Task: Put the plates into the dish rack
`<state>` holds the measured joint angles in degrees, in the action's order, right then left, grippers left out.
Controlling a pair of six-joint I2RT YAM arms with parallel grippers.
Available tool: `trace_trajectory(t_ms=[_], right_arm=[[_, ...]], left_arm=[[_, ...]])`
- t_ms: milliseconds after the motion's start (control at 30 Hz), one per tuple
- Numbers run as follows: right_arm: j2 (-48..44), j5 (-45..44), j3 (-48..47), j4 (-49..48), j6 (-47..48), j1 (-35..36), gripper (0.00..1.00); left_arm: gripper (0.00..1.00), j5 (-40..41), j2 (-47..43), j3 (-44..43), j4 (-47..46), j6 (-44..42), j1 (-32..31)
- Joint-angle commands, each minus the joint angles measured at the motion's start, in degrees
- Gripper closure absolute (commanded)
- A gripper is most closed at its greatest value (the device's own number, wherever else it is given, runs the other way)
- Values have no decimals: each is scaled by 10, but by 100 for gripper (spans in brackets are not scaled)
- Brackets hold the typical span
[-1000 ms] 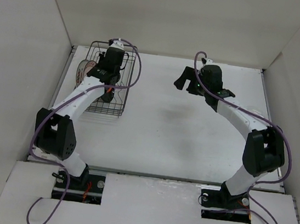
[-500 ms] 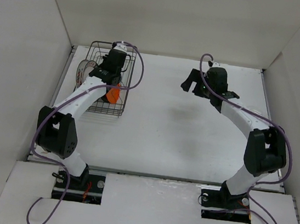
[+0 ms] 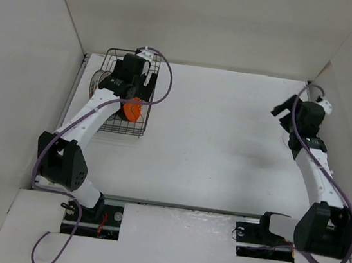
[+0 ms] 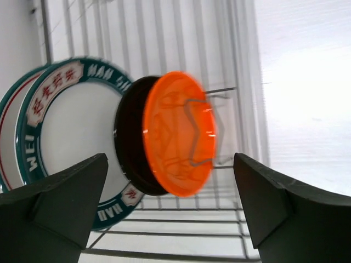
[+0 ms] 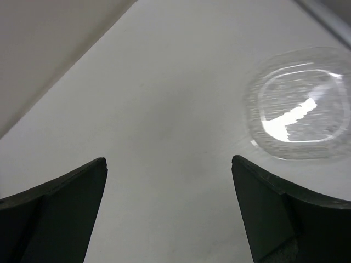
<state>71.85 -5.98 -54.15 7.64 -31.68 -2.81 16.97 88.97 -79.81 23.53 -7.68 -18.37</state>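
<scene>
White surface (image 3: 226, 144), far left: orange plate (image 4: 178, 134) is stood on edge in rack (image 3: 124, 131), left end effector (image 4: 170, 164) spread, apart from it, right end effector (image 5: 169, 164) spread, empty; plate could be toppled if clipped during pull-back.

Black plate (image 4: 125, 164) mostly hidden behind blurry-edged orange plate (image 4: 178, 134); red-patterned plate (image 4: 5, 148) cut by pic's left edge & behind green-rimmed plate (image 4: 66, 137); top view: left arm (image 3: 94, 111) covers much of rack (image 3: 131, 129)
</scene>
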Motion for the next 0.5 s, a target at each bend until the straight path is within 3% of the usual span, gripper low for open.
trace_trajectory(t_ms=[0, 33, 167, 333, 467], right_arm=[[-61, -76, 43, 4, -21, -54, 0], [-67, -83, 43, 15, -21, -65, 0], [-50, -83, 48, 62, -74, -115, 0], [-27, -68, 109, 56, -164, -158, 0], [19, -68, 110, 40, -164, -170, 1]], left_arm=[[0, -160, -74, -67, 33, -18, -3], [0, -229, -79, -88, 53, -27, -3], [0, -350, -85, -145, 103, -58, -3], [0, -393, -85, -170, 120, -70, -3], [0, -398, -85, -163, 125, -81, -3]])
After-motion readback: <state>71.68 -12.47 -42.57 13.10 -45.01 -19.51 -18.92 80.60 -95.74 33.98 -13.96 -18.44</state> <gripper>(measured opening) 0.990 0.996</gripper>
